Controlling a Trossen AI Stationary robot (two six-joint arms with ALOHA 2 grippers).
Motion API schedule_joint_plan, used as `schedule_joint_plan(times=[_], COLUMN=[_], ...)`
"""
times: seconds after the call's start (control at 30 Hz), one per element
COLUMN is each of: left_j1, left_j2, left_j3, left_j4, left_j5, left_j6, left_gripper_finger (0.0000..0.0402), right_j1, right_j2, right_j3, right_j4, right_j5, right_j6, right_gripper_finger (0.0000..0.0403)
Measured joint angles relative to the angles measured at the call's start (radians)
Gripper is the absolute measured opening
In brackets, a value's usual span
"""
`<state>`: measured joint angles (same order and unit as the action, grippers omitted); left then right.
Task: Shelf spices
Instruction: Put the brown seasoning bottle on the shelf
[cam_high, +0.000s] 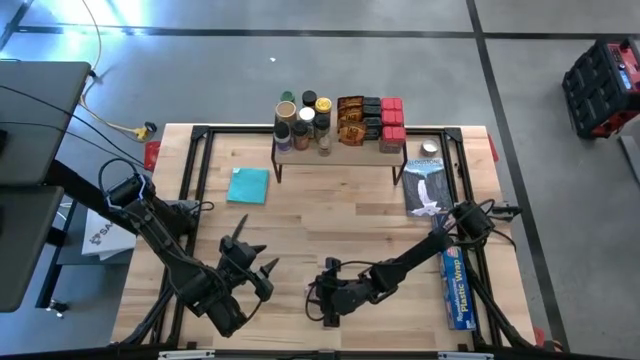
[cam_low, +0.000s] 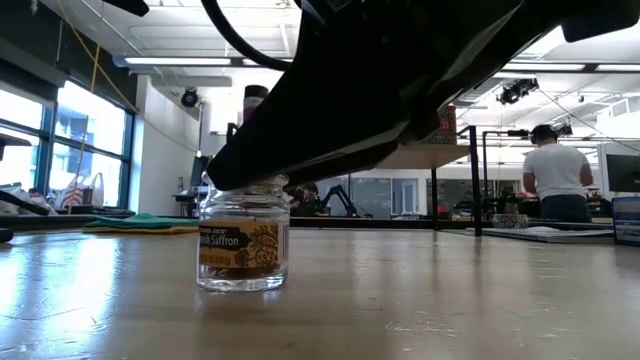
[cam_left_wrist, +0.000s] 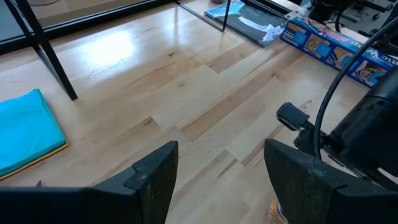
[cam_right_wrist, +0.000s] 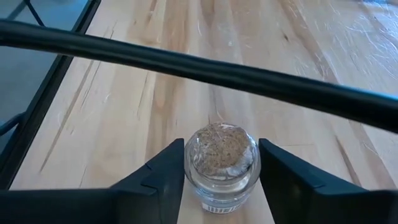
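So my right gripper (cam_right_wrist: 219, 171) is straddling a little round glass saffron jar (cam_right_wrist: 222, 163) with a cork top, dark fingers just beside its neck, not clearly pinching. It stands upright on the smooth, pale wooden table (cam_high: 330, 215), well short of the shelf (cam_high: 340, 150). Left gripper (cam_left_wrist: 217, 180) hangs open nearby.

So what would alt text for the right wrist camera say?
A small glass saffron jar with a cork stopper stands on the wooden table, between the open right gripper fingers. A black cable crosses above.
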<state>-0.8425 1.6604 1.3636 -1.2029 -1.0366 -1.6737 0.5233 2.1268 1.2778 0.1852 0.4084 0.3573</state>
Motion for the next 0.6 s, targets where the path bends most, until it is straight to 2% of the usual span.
schedule_joint_plan(times=[0.27, 0.4, 0.6], left_j1=[0.000, 0.000, 0.000], left_j2=[0.000, 0.000, 0.000], left_j3=[0.000, 0.000, 0.000], left_j4=[0.000, 0.001, 0.001], left_j5=[0.004, 0.004, -0.006], left_j6=[0.000, 0.000, 0.001], left_gripper_finger=[0.0232, 0.0232, 0.0232], right_j1=[0.000, -0.008, -0.072], right_j2=[-0.029, -0.121, -0.329], right_j3=[0.020, 0.058, 0.136], right_j4=[-0.067, -0.222, -0.510], right_j5=[0.014, 0.022, 0.093], right_j6=[0.001, -0.001, -0.080], right_gripper_finger=[0.0163, 0.0163, 0.0162])
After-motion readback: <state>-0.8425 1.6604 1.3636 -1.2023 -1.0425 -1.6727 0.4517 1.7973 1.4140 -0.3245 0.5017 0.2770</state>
